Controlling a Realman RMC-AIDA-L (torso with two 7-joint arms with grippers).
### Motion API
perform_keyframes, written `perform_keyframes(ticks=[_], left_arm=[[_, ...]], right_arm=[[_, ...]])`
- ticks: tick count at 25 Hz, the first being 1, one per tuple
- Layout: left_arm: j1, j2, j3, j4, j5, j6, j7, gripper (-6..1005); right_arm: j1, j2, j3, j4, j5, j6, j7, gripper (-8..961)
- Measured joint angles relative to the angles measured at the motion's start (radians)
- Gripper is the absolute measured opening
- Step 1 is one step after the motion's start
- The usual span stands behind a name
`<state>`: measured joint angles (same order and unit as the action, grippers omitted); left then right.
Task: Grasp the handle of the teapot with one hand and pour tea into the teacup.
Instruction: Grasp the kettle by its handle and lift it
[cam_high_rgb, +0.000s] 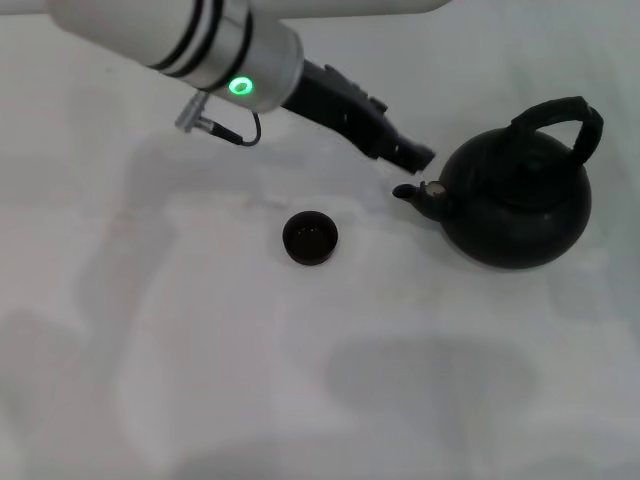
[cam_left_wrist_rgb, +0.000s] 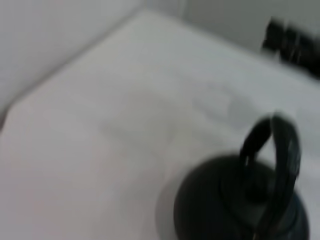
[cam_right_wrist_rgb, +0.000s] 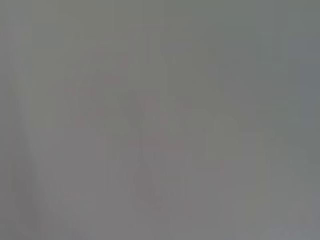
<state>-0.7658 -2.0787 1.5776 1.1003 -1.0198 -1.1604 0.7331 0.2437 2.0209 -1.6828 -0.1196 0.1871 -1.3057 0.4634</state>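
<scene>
A large round black teapot (cam_high_rgb: 517, 205) stands upright on the white table at the right, its stubby spout (cam_high_rgb: 418, 193) pointing left. Over its top rises the thick black arched handle (cam_high_rgb: 560, 118). A tiny dark teacup (cam_high_rgb: 310, 238) sits to the left of the spout, apart from it. My left arm reaches in from the upper left; the left gripper (cam_high_rgb: 420, 155) hovers just above and behind the spout, holding nothing. In the left wrist view the teapot (cam_left_wrist_rgb: 225, 205) and its handle (cam_left_wrist_rgb: 282, 160) show close by. The right gripper is in view at the upper right of the left wrist view.
The white table (cam_high_rgb: 200, 350) stretches around the objects. In the left wrist view the table's far edge (cam_left_wrist_rgb: 80, 55) meets a pale wall, and the dark right gripper shows at the upper right. The right wrist view shows only a plain grey surface.
</scene>
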Motion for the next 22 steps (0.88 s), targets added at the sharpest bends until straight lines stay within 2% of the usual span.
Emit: perform_keyframes(ticks=[5, 10, 13, 16, 19, 21, 22], left_arm=[[0.096, 0.001, -0.067, 0.030, -0.159, 0.077, 0.141, 875], [0.245, -0.005, -0.041, -0.004, -0.432, 0.318, 0.450, 872], [0.309, -0.004, -0.021, -0.083, -0.745, 0.432, 0.674, 870], [0.346, -0.005, -0.019, -0.192, -1.085, 0.440, 0.921, 868], [0.364, -0.006, -0.006, -0.333, -1.429, 0.366, 1.206, 866], [0.360, -0.007, 0.036, -0.488, -1.733, 0.231, 1.478, 865], [0.360, -0.007, 0.036, -0.488, -1.733, 0.231, 1.478, 865]], right_arm=[[0.004, -0.001, 0.000, 0.000, 0.000, 0.000, -0.007, 871], [0.006, -0.001, 0.000, 0.000, 0.001, 0.004, 0.009, 870], [0.009, -0.004, 0.000, -0.001, 0.001, 0.020, 0.057, 870], [0.016, -0.011, 0.000, 0.000, -0.003, 0.035, 0.118, 870], [0.017, -0.017, -0.007, 0.000, -0.014, 0.034, 0.158, 870], [0.017, -0.017, -0.009, 0.000, -0.035, 0.022, 0.175, 870], [0.017, -0.018, -0.009, -0.001, -0.058, 0.006, 0.192, 870]])
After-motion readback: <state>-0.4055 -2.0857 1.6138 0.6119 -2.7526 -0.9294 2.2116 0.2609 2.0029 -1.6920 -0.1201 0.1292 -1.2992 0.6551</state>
